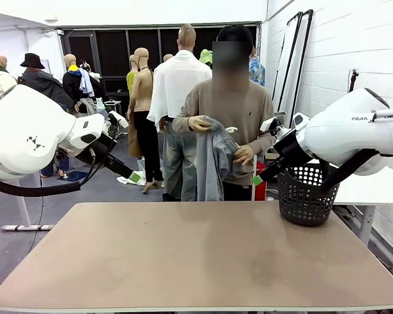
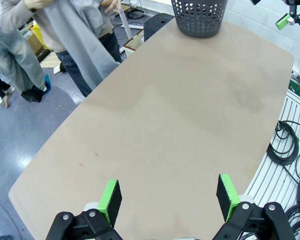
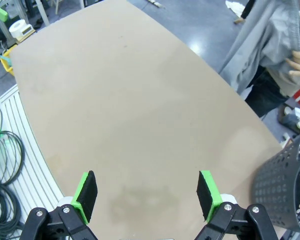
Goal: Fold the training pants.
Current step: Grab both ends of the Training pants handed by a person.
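Observation:
A person at the far side of the table holds the grey training pants (image 1: 213, 160) bunched in both hands, the legs hanging down off the table. The same pants (image 2: 77, 37) hang at the top left of the left wrist view, and the pants (image 3: 265, 37) show at the top right of the right wrist view. My left gripper (image 2: 167, 197) hovers open above the bare tabletop (image 2: 180, 110). My right gripper (image 3: 147, 192) is also open over the table (image 3: 130, 100), with nothing between its fingers. Both arms are raised at the table's sides, left gripper (image 1: 136, 176) and right gripper (image 1: 257, 179).
A black perforated basket (image 1: 306, 194) stands on the far right corner of the table, close to my right arm; the basket (image 2: 199, 16) and basket (image 3: 285, 182) appear in the wrist views too. Cables lie on the floor beside the table.

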`<move>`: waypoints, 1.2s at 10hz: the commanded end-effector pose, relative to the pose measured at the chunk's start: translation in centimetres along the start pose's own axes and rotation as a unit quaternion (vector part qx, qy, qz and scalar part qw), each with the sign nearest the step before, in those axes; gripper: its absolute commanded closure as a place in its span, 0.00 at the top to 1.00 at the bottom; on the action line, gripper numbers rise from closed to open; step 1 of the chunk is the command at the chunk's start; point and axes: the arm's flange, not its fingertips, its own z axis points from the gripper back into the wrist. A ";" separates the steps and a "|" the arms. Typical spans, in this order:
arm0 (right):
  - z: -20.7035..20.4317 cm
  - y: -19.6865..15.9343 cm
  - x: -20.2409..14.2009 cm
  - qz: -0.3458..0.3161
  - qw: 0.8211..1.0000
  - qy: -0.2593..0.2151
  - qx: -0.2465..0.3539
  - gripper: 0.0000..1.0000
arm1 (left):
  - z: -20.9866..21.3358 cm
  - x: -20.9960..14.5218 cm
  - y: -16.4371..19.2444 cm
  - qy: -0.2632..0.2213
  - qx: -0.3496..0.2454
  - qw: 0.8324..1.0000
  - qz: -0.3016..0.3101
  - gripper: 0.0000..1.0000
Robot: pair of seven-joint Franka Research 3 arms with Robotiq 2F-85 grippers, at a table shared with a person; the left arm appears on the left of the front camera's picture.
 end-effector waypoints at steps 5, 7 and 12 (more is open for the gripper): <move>0.0 0.0 0.0 -0.002 1.000 -0.001 0.003 1.00 | 0.0 -0.1 0.1 0.002 -0.002 1.000 -0.002 1.00; 0.0 0.0 0.0 -0.002 1.000 -0.001 0.003 1.00 | 0.0 -0.1 0.1 0.002 -0.002 1.000 -0.002 1.00; 0.0 0.0 0.0 -0.002 1.000 -0.001 0.003 1.00 | 0.0 -0.1 0.1 0.002 -0.002 1.000 -0.002 1.00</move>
